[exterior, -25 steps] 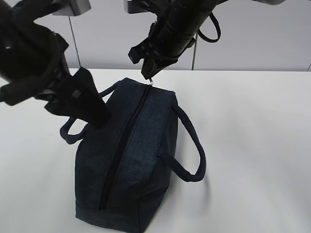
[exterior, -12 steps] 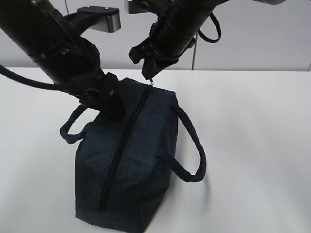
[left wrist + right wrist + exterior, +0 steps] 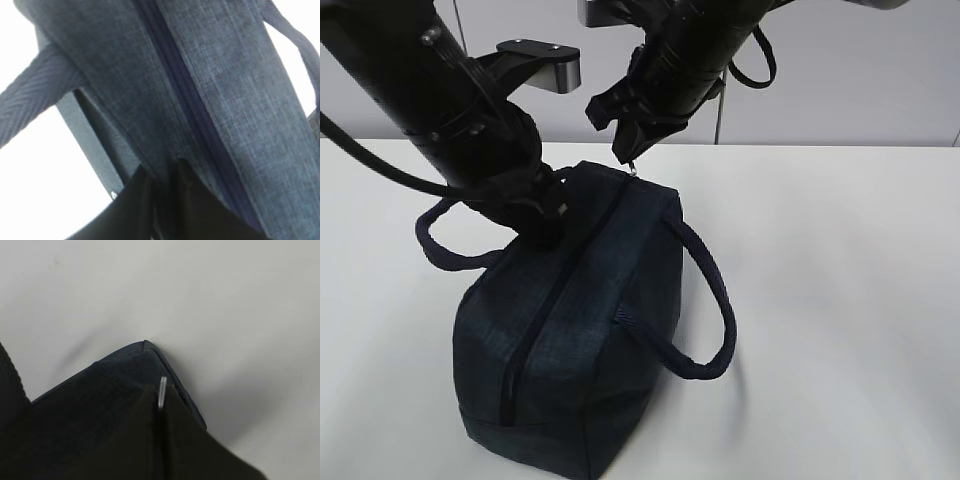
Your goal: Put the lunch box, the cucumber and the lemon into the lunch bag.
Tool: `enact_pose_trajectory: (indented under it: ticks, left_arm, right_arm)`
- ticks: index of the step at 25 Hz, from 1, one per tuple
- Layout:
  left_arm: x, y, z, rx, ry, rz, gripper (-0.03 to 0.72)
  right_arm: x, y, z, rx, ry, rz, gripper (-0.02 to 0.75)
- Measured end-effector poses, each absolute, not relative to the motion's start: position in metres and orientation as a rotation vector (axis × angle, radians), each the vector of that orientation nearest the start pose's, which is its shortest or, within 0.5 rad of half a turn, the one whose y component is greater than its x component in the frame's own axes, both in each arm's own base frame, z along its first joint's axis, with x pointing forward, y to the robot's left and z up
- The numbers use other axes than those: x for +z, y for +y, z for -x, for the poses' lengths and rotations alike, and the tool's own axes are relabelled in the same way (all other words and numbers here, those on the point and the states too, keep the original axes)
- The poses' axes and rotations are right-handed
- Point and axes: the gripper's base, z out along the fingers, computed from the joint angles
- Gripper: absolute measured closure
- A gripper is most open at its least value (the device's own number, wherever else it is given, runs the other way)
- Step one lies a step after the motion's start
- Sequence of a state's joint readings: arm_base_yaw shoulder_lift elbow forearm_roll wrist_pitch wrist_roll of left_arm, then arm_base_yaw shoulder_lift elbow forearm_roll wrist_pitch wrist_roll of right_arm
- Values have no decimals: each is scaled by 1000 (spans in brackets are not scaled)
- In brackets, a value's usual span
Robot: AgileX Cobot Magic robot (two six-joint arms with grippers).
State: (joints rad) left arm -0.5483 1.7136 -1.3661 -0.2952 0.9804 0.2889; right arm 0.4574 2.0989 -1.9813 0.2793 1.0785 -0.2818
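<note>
The dark navy lunch bag [image 3: 580, 330] stands on the white table with its top zipper [image 3: 545, 310] closed along its length. At the bag's far end my right gripper [image 3: 632, 158] is shut on the metal ring pull [image 3: 635, 169]; the right wrist view shows the ring pull [image 3: 162, 392] edge-on between the tips of my right gripper [image 3: 161, 395]. My left gripper [image 3: 548, 215] is shut on a fold of the bag's fabric left of the zipper; in the left wrist view my left gripper [image 3: 165, 175] pinches cloth beside the zipper [image 3: 190, 100]. The lunch box, the cucumber and the lemon are out of view.
The bag's two loop handles hang out to either side, the left handle [image 3: 440, 250] and the right handle [image 3: 715, 300]. White table [image 3: 850, 300] lies around the bag, and a grey panel wall [image 3: 860, 80] stands behind it.
My left arm swung right onto the bag and its jaws closed on the fabric. The bag's near end shifted left and the left handle rose. The right gripper has not moved.
</note>
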Motion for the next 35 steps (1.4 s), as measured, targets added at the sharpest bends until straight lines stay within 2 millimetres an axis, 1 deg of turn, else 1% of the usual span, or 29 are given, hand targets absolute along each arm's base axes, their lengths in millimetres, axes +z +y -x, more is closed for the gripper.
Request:
enact_pose_trajectory:
  ticks: [1,3,6,7,8,12,13,14,23,35]
  left_arm:
    - [271,-204,-293,-428,2639,-990,662]
    - [269,-203,-294,-402,2638,-1001,686]
    - [269,-201,-295,-376,2636,-1014,694]
    - [269,-201,-295,-372,2636,-1016,694]
    - [269,-201,-295,-369,2637,-1018,694]
    - [269,-200,-294,-358,2642,-1027,694]
    - [271,-199,-293,-353,2640,-1031,694]
    - [273,-198,-292,-351,2638,-1033,694]
    - [291,-189,-280,-308,2626,-1068,694]
    - [323,-175,-262,-290,2572,-1071,694]
  right_arm:
    - [283,226,-410,427,2530,873,738]
    - [283,226,-410,427,2531,874,738]
    - [283,226,-410,427,2531,874,738]
    - [283,226,-410,429,2533,871,726]
    - [283,227,-409,432,2533,870,738]
    - [283,227,-409,438,2535,869,738]
    - [283,227,-409,441,2535,869,725]
    - [283,227,-409,441,2535,869,738]
    - [284,228,-408,461,2537,864,738]
    - [288,235,-409,561,2487,838,738]
